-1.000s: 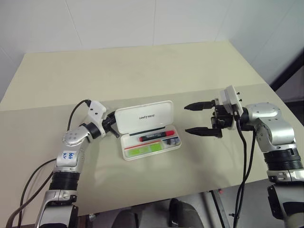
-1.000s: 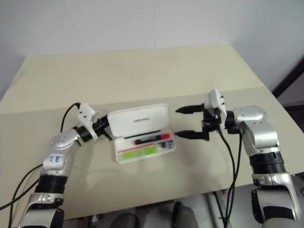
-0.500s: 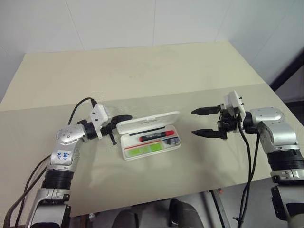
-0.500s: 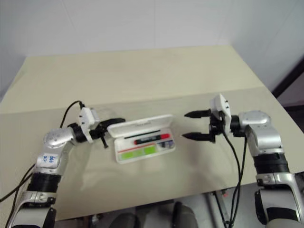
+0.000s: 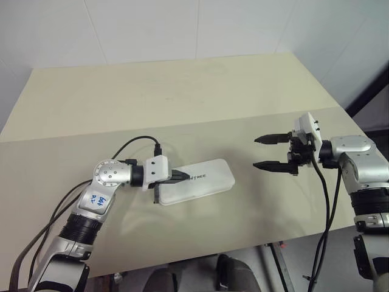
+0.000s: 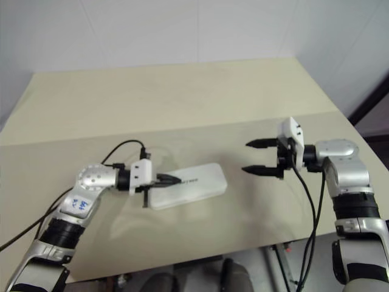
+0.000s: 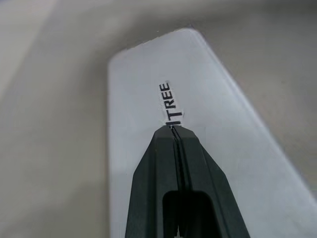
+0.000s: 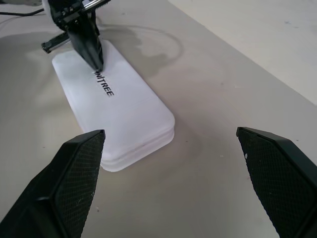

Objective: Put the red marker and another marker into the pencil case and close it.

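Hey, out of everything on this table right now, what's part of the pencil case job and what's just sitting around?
Part of the job:
- white glossy plastic pencil case, lid down
- left hand, shut, over the lid
- right hand, open, apart from the case

Just there:
- beige table

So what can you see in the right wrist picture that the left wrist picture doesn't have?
Right wrist picture: the whole closed pencil case lying on the table, with the right end effector open wide and apart from it. Left wrist picture: a close look at the left end effector, shut, its tip on the lid over the printed letters. Both share the white lid, the letters "TREE" and the left end effector.
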Tool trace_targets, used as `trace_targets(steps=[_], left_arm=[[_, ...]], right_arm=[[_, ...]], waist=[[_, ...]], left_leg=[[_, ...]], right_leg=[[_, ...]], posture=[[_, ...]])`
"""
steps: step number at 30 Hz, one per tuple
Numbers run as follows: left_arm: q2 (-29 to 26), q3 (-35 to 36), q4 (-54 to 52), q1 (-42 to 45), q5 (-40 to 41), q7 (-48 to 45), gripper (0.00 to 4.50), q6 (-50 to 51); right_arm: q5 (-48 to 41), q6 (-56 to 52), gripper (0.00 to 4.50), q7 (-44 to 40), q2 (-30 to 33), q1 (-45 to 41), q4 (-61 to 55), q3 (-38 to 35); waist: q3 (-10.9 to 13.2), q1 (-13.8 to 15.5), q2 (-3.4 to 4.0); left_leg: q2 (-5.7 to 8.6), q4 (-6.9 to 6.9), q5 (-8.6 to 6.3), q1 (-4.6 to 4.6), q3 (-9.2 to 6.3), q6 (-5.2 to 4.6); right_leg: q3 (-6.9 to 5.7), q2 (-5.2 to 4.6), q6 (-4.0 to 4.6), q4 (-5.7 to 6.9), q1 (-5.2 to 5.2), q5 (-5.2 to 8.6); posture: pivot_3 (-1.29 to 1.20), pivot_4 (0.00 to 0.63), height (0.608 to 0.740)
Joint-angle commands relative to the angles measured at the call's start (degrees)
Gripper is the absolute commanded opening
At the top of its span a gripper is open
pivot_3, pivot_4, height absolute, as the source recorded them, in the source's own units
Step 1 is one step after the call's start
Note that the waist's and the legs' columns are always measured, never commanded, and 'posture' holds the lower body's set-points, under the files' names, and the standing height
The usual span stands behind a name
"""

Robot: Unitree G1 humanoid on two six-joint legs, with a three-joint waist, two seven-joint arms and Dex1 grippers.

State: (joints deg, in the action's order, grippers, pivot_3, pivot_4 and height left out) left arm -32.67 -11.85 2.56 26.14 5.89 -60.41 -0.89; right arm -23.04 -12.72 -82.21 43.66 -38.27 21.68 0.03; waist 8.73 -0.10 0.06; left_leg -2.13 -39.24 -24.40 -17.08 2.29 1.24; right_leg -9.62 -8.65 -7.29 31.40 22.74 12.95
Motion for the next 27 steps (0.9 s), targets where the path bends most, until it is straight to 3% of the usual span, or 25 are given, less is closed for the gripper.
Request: trace_targets(steps=[1, 8, 11, 19, 24, 27], left_arm=[[-0.2, -2.8, -1.7, -0.2, -3.1, 0.7, 0.04, 2.7], [-0.5, -5.2, -3.1, 1.1, -6.7, 2.9, 0.04, 8.7], [0.3, -3.8, -4.9, 0.7, -4.8, 4.1, 0.04, 10.9], [1.9, 9.6, -10.8, -6.2, 6.8, 7.7, 0.04, 10.8], [0.0, 19.7, -13.1, -16.4, 11.5, 8.4, 0.04, 7.3], [-1.1, 24.7, -15.2, -21.2, 14.6, 8.5, 0.58, 7.4]], right_arm=[[-1.1, -0.4, 4.5, 1.2, 0.3, 0.0, -3.4, -2.3], [-2.0, -1.9, 4.5, 3.4, -0.7, 2.2, -7.9, -2.7], [-2.4, -2.3, 4.5, 3.9, -0.9, 2.6, -8.8, -2.7], [-2.0, -1.1, 4.5, 5.1, -1.8, 4.3, -8.3, -3.1], [-2.4, 1.1, 4.5, 8.3, -3.0, 7.6, -8.8, -5.4], [-2.2, 3.1, 4.5, 11.2, -4.7, 9.3, -9.5, -6.9]], waist=[[0.0, 0.0, 0.0], [0.0, 0.2, -0.02], [0.0, 0.2, -0.02], [0.0, 0.0, -0.01], [0.0, 0.0, 0.0], [0.0, 0.0, 0.0]], left_leg=[[0.0, 0.0, 0.0, 0.0, 0.0, 0.0], [0.0, -0.01, 0.0, 0.01, 0.0, 0.0], [0.0, -0.01, 0.01, 0.03, 0.0, -0.01], [-0.01, -0.04, 0.01, 0.02, -0.01, -0.02], [-0.01, 0.0, 0.01, 0.04, -0.04, -0.02], [0.0, 0.04, 0.01, 0.03, -0.03, -0.01]], right_leg=[[0.0, 0.0, 0.0, 0.0, 0.0, 0.0], [0.04, -0.01, 0.0, 0.0, -0.19, 0.0], [0.08, 0.0, 0.0, 0.03, -0.19, 0.0], [0.1, 0.0, 0.01, 0.02, -0.09, -0.01], [0.08, -0.01, 0.01, 0.0, 0.0, -0.01], [0.07, 0.0, 0.01, -0.06, 0.01, -0.01]], posture=[[0.0, 0.15, 0.74], [0.0, 0.15, 0.74], [0.0, 0.15, 0.74], [0.0, 0.15, 0.74], [0.0, 0.15, 0.74], [0.0, 0.15, 0.74]])
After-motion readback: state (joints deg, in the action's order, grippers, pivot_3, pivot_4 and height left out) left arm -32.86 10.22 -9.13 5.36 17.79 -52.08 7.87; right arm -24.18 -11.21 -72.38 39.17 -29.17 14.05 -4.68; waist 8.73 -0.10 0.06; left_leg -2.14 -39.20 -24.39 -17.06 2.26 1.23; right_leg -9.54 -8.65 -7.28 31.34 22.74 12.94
